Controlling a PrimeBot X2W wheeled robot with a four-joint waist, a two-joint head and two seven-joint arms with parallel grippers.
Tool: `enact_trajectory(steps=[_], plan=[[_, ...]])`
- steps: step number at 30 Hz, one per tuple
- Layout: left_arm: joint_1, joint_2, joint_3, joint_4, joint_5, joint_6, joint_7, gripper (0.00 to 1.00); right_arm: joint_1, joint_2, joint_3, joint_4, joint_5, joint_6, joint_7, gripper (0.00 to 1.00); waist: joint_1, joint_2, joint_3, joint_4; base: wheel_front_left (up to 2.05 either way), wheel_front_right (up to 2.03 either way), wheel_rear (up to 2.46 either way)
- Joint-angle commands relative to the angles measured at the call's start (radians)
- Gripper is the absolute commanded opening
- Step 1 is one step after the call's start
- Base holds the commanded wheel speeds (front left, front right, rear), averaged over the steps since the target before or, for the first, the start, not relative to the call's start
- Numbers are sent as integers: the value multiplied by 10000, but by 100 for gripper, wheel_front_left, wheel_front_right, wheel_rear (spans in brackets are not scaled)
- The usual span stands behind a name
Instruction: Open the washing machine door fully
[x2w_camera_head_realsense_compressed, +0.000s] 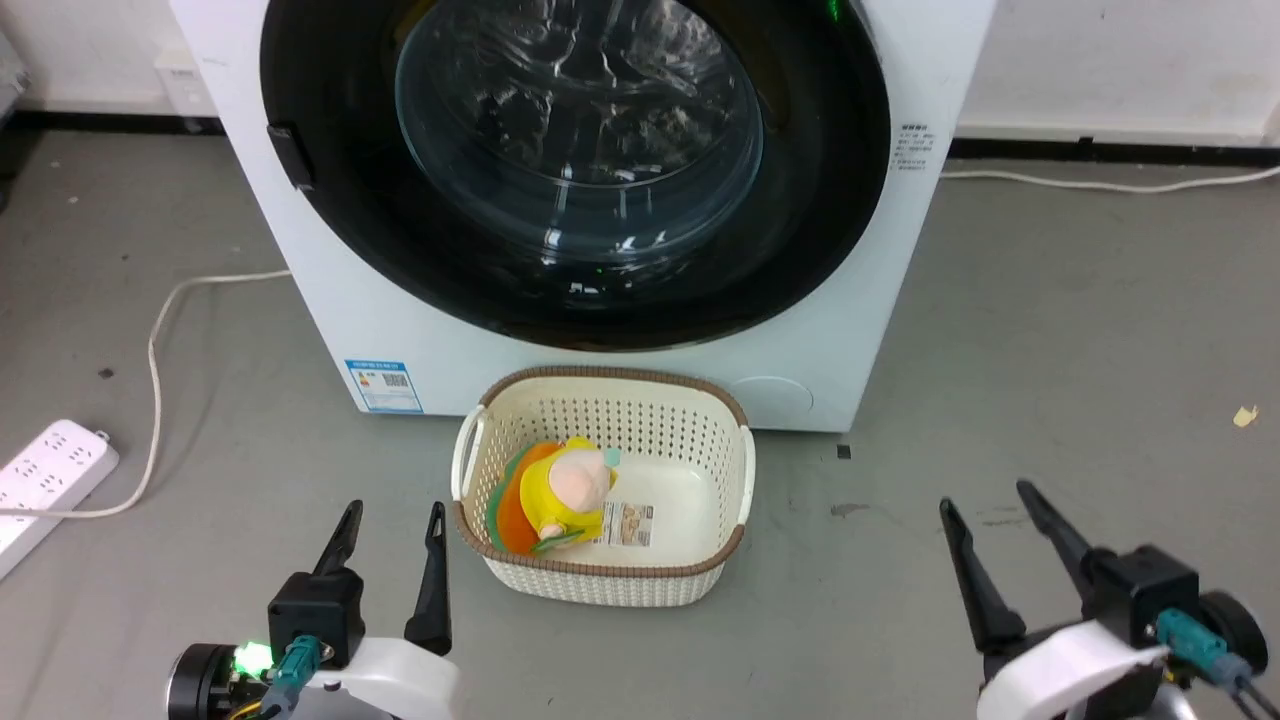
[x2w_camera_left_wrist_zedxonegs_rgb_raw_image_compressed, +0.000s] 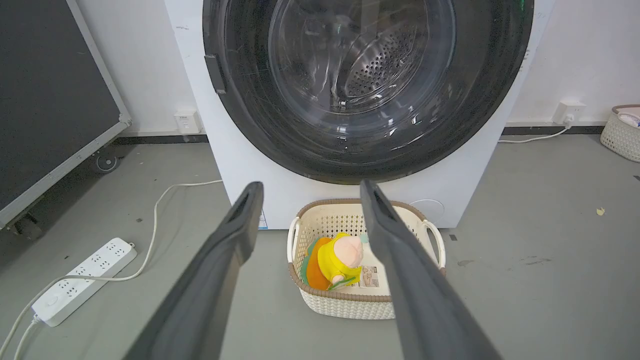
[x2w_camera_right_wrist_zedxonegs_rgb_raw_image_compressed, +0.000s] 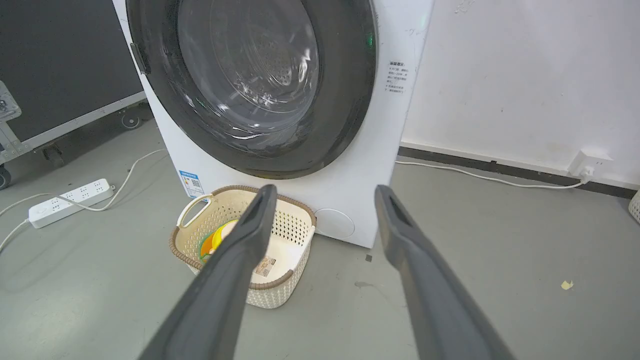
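Observation:
The white washing machine (x2w_camera_head_realsense_compressed: 350, 300) stands on the grey floor ahead of me. Its round glossy black door (x2w_camera_head_realsense_compressed: 820, 200) lies flat against the front, shut, with the clear glass bowl (x2w_camera_head_realsense_compressed: 580, 130) at its centre and a small black handle (x2w_camera_head_realsense_compressed: 290, 158) on its left rim. The same door (x2w_camera_left_wrist_zedxonegs_rgb_raw_image_compressed: 250, 100) and door (x2w_camera_right_wrist_zedxonegs_rgb_raw_image_compressed: 345, 100) appear in both wrist views. My left gripper (x2w_camera_head_realsense_compressed: 393, 507) hovers low at the lower left, open and empty. My right gripper (x2w_camera_head_realsense_compressed: 988, 491) sits at the lower right, open and empty too. Both are well short of the machine.
A cream perforated basket (x2w_camera_head_realsense_compressed: 640, 400) with a yellow and orange plush toy (x2w_camera_head_realsense_compressed: 560, 495) stands on the floor right before the machine. A white power strip (x2w_camera_head_realsense_compressed: 45, 475) and its cable (x2w_camera_head_realsense_compressed: 155, 350) lie at the left. Another cable (x2w_camera_head_realsense_compressed: 1100, 183) runs along the right wall.

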Motion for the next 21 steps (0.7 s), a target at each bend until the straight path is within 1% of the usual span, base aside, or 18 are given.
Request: enact_trajectory(steps=[1,11,19,20,21], plan=[[-165,3,-63,-79,10,64,-113,100,-311,-69,11,-24,125,-1,-92,100,0,0,90,-1,0,0,0],[-446,11,-264,-192,34,84,-322,100,-1358,-575,230,119,729,-2,-220,100,0,0,656,54,0,0,0],[-762,39,-419,-373,56,109,-489,100,-2495,-892,278,456,1599,-3,-72,100,0,0,1180,190,0,0,0],[-793,42,-444,-390,59,113,-510,100,-2642,-919,252,531,1733,-3,-36,87,0,0,1237,210,0,0,0],[-820,44,-470,-403,62,119,-531,100,-2794,-944,219,607,1867,-3,-2,47,0,0,1295,234,0,0,0]])
